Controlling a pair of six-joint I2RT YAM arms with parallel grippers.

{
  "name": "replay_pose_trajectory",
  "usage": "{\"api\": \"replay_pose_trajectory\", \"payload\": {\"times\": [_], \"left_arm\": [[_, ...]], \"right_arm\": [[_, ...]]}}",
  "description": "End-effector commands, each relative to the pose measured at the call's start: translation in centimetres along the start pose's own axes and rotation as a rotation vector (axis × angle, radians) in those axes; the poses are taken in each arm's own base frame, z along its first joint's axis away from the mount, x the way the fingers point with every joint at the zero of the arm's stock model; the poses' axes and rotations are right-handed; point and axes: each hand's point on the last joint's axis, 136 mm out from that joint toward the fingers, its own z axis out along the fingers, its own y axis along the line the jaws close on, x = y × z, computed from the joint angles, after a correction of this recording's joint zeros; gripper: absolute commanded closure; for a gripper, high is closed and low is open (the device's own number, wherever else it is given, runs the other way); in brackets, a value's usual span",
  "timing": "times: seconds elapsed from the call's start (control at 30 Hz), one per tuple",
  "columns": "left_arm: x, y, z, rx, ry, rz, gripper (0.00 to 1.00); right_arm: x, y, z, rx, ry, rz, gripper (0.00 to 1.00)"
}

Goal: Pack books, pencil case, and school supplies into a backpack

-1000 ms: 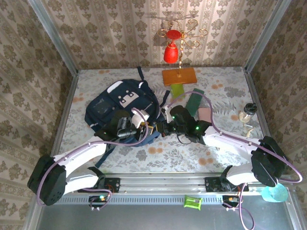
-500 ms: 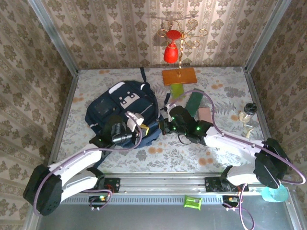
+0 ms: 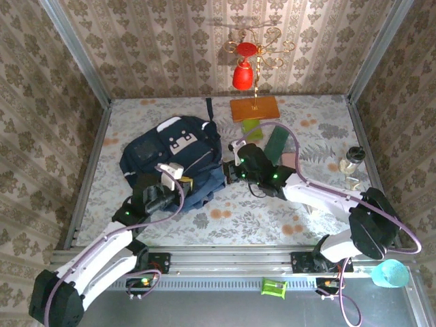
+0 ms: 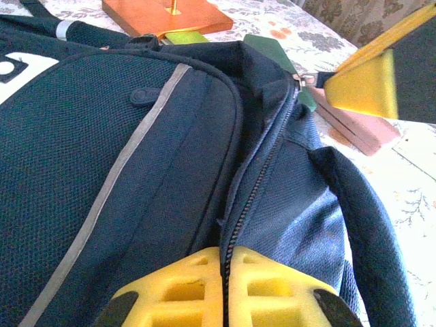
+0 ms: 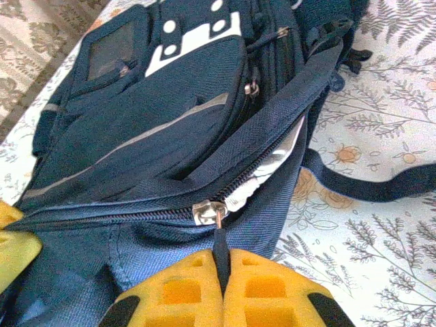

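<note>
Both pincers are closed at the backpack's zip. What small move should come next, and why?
Probably the right pincer should draw the zip pull along the closed teeth toward the left pincer, which pinches the backpack at the zip line. The zip is open only behind the slider, and the pink piece lies outside.

Both arms are showing white shells, the left arm [image 3: 102, 248] and the right arm [image 3: 327, 201] alike, running between bulky black joint housings. A purple cable [image 3: 146, 216] is looping along each one, and small green lights [image 3: 274, 176] are glowing on the right wrist. The left gripper [image 4: 223, 257] and right gripper [image 5: 221, 264] are showing yellow fingers moulded with square hollows and black-capped outer corners.
</note>
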Motion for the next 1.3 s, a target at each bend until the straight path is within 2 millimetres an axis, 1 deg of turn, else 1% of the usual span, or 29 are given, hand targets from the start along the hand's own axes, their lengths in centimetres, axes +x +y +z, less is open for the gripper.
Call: {"api": "replay_pose_trajectory", "payload": {"times": [0.0, 0.07, 0.17, 0.23, 0.3, 0.37, 0.43, 0.57, 0.73, 0.77, 0.83, 0.93, 0.97, 1.03, 1.1, 1.2, 1.27], "left_arm": [[0.2, 2.9, -0.3, -0.141, -0.002, -0.044, 0.81], [-1.0, 1.9, -0.3, -0.095, -0.016, -0.034, 0.6], [-3.3, -0.3, -0.4, -0.021, -0.046, 0.009, 0.44], [-4.1, -1.9, -0.1, 0.029, -0.038, 0.05, 0.35], [-4.5, -3.3, 0.4, 0.071, -0.01, 0.091, 0.3], [-4.5, -4.7, 1.1, 0.121, 0.032, 0.131, 0.28], [-4.3, -5.1, 2.0, 0.14, 0.07, 0.139, 0.28], [-3.5, -5.3, 3.1, 0.163, 0.123, 0.122, 0.32], [-2.7, -5.6, 2.7, 0.185, 0.141, 0.115, 0.39], [-2.5, -5.6, 2.6, 0.191, 0.143, 0.116, 0.42], [-2.3, -5.3, 2.5, 0.184, 0.143, 0.117, 0.54], [-2.3, -3.9, 2.4, 0.136, 0.145, 0.086, 0.85], [-2.4, -3.4, 2.3, 0.117, 0.136, 0.077, 0.91], [-2.7, -2.8, 1.9, 0.092, 0.116, 0.068, 0.97], [-3.1, -2.4, 1.3, 0.073, 0.087, 0.061, 1.0], [-3.7, -1.9, 0.5, 0.057, 0.039, 0.038, 1.0], [-3.7, -1.7, 0.1, 0.054, 0.024, 0.023, 1.0]], "right_arm": [[-3.1, 0.1, -2.1, -0.05, -0.11, -0.003, 1.0], [-2.8, 1.6, -2.4, -0.122, -0.095, 0.002, 1.0], [-2.5, 3.6, -3.0, -0.191, -0.078, -0.015, 1.0], [-2.6, 4.9, -3.4, -0.23, -0.073, -0.032, 1.0], [-2.7, 6.1, -3.9, -0.273, -0.071, -0.045, 1.0], [-3.1, 7.1, -4.5, -0.312, -0.075, -0.05, 1.0], [-3.4, 7.7, -5.0, -0.334, -0.078, -0.053, 1.0], [-4.2, 8.2, -6.0, -0.347, -0.096, -0.054, 1.0], [-5.2, 8.4, -6.8, -0.345, -0.11, -0.035, 1.0], [-5.4, 8.5, -6.9, -0.346, -0.112, -0.03, 1.0], [-5.6, 8.7, -7.1, -0.357, -0.114, -0.023, 1.0], [-6.1, 8.9, -7.5, -0.361, -0.126, -0.022, 1.0], [-6.2, 8.6, -7.6, -0.344, -0.128, -0.021, 1.0], [-6.2, 7.6, -7.6, -0.276, -0.123, -0.025, 1.0], [-5.9, 5.5, -7.2, -0.155, -0.107, -0.028, 1.0], [-5.3, 2.1, -6.8, 0.03, -0.099, -0.023, 1.0], [-5.2, 0.4, -6.8, 0.127, -0.107, -0.017, 1.0]]}}
